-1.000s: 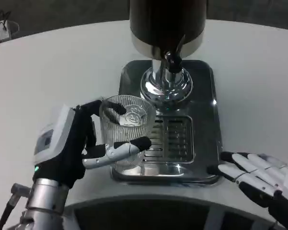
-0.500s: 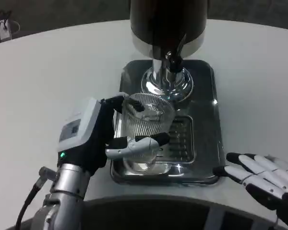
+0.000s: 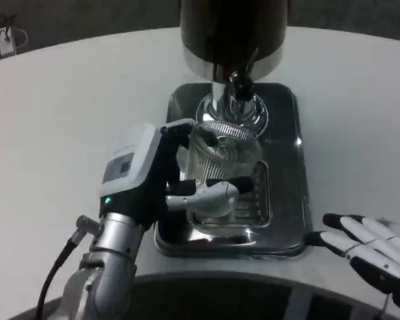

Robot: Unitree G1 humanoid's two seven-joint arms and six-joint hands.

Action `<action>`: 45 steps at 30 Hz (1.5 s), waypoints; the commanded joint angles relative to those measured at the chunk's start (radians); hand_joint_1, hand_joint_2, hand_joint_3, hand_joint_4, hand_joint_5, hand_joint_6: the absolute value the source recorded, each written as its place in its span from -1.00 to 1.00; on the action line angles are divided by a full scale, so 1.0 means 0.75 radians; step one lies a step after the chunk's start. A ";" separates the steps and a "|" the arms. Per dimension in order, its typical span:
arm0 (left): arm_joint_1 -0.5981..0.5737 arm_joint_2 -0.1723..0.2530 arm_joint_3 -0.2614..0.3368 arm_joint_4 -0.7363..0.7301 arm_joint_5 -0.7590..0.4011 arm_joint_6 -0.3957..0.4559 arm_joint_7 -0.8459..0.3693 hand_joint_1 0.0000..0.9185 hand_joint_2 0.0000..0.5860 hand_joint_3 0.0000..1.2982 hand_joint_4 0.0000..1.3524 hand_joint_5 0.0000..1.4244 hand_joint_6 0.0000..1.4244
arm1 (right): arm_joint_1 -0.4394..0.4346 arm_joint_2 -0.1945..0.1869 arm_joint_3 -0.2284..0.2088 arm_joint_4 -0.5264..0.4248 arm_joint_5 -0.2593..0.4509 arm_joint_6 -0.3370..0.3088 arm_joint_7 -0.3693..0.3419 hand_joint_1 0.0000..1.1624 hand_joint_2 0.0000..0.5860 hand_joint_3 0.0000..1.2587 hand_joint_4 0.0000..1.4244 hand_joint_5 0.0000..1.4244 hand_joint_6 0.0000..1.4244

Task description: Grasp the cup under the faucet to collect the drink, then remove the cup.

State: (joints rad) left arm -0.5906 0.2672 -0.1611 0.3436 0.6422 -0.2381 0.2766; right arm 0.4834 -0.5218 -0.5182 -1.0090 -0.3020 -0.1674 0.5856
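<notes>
A clear ribbed glass cup [image 3: 225, 157] is held upright by my left hand [image 3: 157, 175], fingers wrapped around its side. The cup sits over the slotted grate of the steel drip tray [image 3: 287, 200], just in front of and below the faucet [image 3: 240, 85] of the dark drink dispenser [image 3: 232, 33]. No liquid is visible flowing. My right hand [image 3: 373, 253] hovers above the table at the lower right, fingers spread, holding nothing, just right of the tray's front corner.
The dispenser's chrome base [image 3: 232, 110] stands at the back of the tray. The white table [image 3: 67, 113] stretches to the left and right. A small white object [image 3: 3, 40] lies at the far left edge.
My left hand has carried the cup to the right and back, from the tray's front left to a spot under the faucet. The right hand has slid slightly right.
</notes>
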 commanded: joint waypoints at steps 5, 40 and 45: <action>0.007 0.048 -0.018 -0.007 -0.020 0.030 -0.064 -0.46 -0.83 -0.13 -0.15 0.14 0.63 | 0.013 0.011 0.001 0.008 0.013 -0.018 -0.010 -0.25 0.64 -0.82 -1.00 -1.00 -0.98; 0.352 0.174 0.198 -0.564 -0.261 0.059 -0.291 -0.85 -0.99 -0.60 -0.76 -0.66 -0.40 | -0.065 0.018 0.117 0.020 -0.046 0.044 -0.016 -0.25 0.63 -0.82 -1.00 -1.00 -0.98; 0.402 0.151 0.247 -0.691 -0.361 0.089 -0.344 -0.94 -0.94 -0.67 -0.84 -0.75 -0.55 | -0.104 0.025 0.180 0.013 -0.081 0.090 -0.019 -0.25 0.63 -0.82 -1.00 -1.00 -0.98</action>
State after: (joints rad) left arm -0.3093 0.3870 0.0056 -0.1217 0.4089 -0.1931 0.0472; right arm 0.4168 -0.5118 -0.4081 -0.9909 -0.3442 -0.1166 0.5848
